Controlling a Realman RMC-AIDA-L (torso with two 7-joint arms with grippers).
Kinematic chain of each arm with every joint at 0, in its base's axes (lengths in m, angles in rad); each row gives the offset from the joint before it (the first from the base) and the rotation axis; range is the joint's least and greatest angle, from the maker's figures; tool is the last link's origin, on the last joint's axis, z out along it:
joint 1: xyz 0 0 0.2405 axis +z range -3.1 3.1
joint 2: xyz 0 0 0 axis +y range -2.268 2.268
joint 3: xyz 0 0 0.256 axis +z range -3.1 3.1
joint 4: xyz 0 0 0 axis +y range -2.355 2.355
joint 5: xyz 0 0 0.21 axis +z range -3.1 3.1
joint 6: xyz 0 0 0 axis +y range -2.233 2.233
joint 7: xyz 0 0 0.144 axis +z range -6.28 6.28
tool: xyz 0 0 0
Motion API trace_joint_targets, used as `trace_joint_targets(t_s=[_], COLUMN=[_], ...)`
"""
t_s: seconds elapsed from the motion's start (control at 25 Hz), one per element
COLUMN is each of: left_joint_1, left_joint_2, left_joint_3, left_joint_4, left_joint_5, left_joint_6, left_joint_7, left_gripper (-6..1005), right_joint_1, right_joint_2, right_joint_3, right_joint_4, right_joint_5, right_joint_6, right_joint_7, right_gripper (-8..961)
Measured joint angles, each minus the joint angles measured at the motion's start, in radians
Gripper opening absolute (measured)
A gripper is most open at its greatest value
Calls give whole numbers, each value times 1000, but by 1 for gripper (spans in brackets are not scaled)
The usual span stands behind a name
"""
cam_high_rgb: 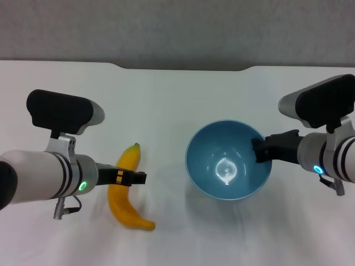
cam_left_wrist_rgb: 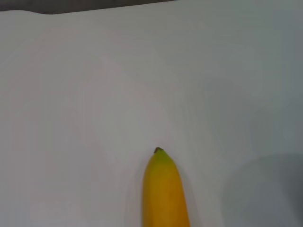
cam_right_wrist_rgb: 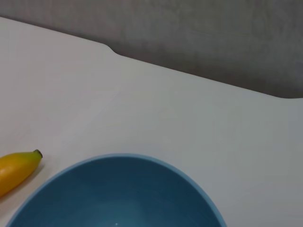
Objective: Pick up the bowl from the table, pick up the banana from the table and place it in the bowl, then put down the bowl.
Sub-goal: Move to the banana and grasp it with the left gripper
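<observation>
The light-blue bowl (cam_high_rgb: 222,166) is right of centre on the white table (cam_high_rgb: 177,94). My right gripper (cam_high_rgb: 258,151) is shut on its right rim; I cannot tell whether the bowl rests on the table or hangs just above it. The bowl's far rim shows in the lower part of the right wrist view (cam_right_wrist_rgb: 118,194). The yellow banana (cam_high_rgb: 128,213) lies left of the bowl, stem tip pointing away from me. My left gripper (cam_high_rgb: 138,178) reaches in from the left and lies across the banana's middle. The banana's stem end shows in the left wrist view (cam_left_wrist_rgb: 163,194) and the right wrist view (cam_right_wrist_rgb: 16,169).
The table's far edge has a shallow notch (cam_high_rgb: 183,68) with a grey wall behind it. Bare white tabletop lies between the banana and the bowl and all around them.
</observation>
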Motion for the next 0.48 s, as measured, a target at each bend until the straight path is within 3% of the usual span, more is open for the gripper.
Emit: trace_joint_targets(t_s=[0.48], left_joint_1=[-9], left_joint_2=[0], left_joint_3=[15], left_joint_4=[27], left_joint_5=[21], left_joint_6=[37], left_joint_7=[-146], left_gripper=[908], right_joint_1=[0], right_joint_2=[0], right_joint_3=[0], right_joint_4=[3], right_joint_5=[0], right_joint_6=[-1], right_joint_7=[-3], right_gripper=[35])
